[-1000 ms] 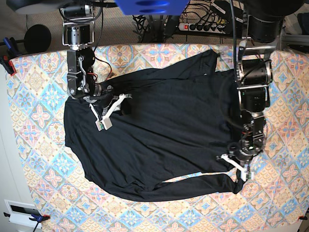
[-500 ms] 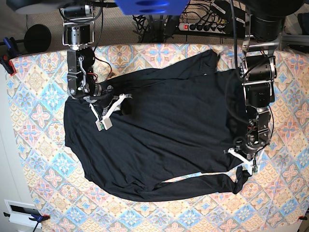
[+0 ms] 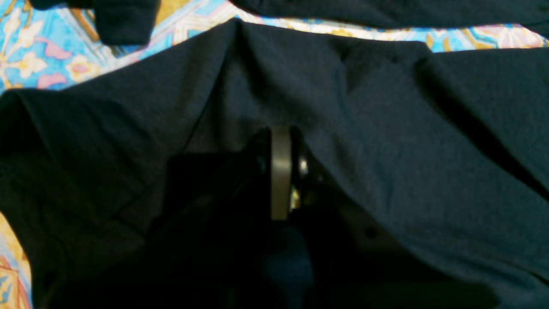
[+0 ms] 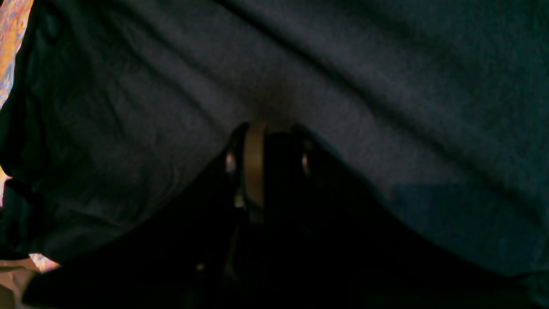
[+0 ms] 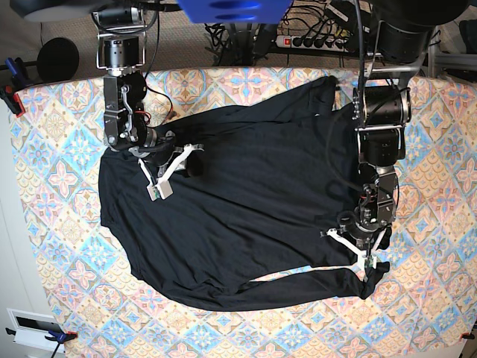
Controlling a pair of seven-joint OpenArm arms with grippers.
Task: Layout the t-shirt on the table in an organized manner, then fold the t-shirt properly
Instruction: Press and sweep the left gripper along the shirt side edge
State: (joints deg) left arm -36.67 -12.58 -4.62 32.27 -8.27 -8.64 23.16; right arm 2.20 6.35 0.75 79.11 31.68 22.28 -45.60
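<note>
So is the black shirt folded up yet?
No. The t-shirt lies mostly spread across the table, wrinkled, one sleeve doubled along its lower edge.

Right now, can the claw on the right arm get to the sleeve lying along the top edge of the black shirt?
Probably yes. The right claw is above the black shirt, and the sleeve lies flat on the patterned tablecloth nearby. Nothing lies between them. And the claw looks part open and empty, so it has nothing to let go of first.

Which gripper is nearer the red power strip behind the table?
Neither clearly; the left arm's base sits closer. The power strip lies beyond the far edge. The left gripper pinches the t-shirt near the front edge; the right gripper hangs above the shirt.
</note>
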